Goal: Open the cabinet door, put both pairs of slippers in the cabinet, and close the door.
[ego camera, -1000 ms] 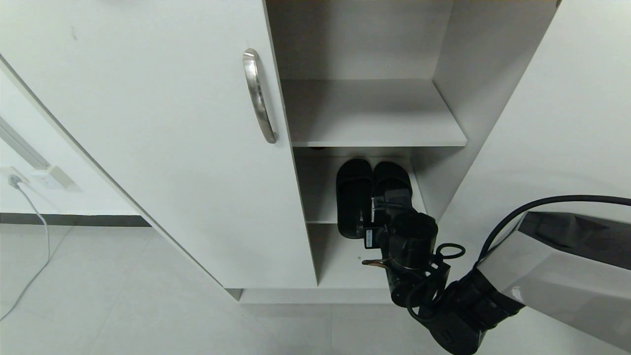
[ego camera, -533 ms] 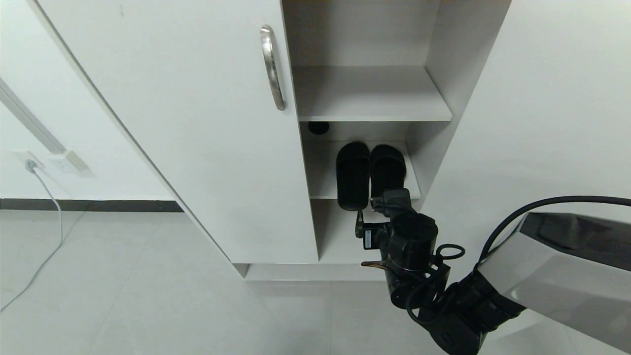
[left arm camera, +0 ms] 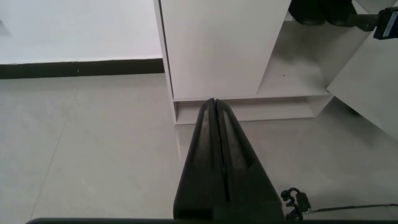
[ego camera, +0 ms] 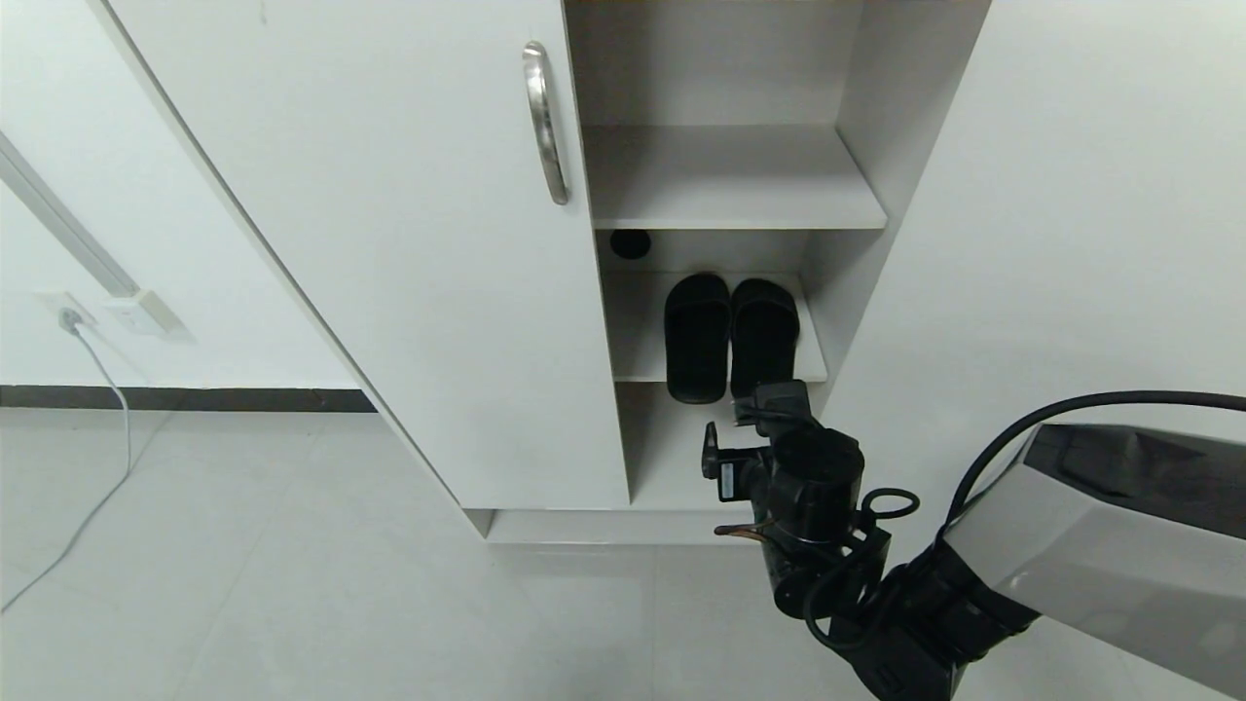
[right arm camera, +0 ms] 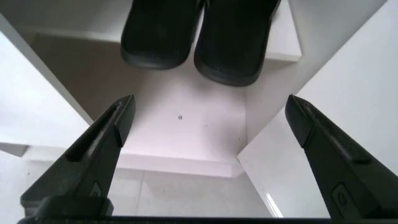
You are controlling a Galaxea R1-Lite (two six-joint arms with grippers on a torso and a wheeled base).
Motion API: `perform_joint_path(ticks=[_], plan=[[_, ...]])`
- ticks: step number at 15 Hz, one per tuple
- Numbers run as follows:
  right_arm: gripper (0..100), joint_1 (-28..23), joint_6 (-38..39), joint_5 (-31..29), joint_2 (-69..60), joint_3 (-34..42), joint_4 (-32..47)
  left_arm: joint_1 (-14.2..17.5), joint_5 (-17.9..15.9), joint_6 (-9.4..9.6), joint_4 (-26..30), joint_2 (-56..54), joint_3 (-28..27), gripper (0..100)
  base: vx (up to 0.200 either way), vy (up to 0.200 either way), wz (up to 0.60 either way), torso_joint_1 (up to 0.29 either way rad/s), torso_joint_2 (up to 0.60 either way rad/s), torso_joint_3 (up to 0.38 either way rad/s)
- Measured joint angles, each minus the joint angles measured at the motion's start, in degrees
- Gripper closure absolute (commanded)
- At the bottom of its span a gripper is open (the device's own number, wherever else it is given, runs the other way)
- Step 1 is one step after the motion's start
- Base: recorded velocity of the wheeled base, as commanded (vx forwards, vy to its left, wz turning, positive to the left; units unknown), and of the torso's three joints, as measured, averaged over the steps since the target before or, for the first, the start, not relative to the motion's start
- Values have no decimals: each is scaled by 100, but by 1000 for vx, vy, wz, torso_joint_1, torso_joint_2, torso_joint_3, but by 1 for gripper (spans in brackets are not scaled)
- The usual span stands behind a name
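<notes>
a: where are the slippers [ego camera: 730,336]?
b: one black pair, side by side on the middle shelf [ego camera: 633,331] of the cabinet [ego camera: 730,175], heels just over its front edge. the wrist view looks down on those heels [right arm camera: 199,31].
a: and the door?
b: the right door [ego camera: 1022,243] stands swung wide. the left door [ego camera: 389,243], with a metal handle [ego camera: 545,122], is shut.
a: right pincer [ego camera: 742,425]?
b: spread wide with nothing in it, just before the bottom compartment, below the heels and not touching them. its own view [right arm camera: 205,143] shows both fingers [right arm camera: 93,155] far apart.
a: left pincer [left arm camera: 215,106]?
b: fingers pressed together, nothing between them, over the floor [left arm camera: 93,143], pointing at the cabinet's base.
a: anything else?
b: a wall socket [ego camera: 68,316] at the left, with a cable [ego camera: 107,438] hanging down to the floor.
</notes>
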Motion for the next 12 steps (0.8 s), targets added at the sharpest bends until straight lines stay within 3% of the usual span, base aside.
perform_joint_path(ticks=[5,12], plan=[[0,-16,0,16,-30,5,16,-4,-6,6,0,0,0,100,0,0,0,0,1,12],[0,-16,0,13,-41,21,13,-4,-6,17,0,0,0,100,0,0,0,1,1,190]])
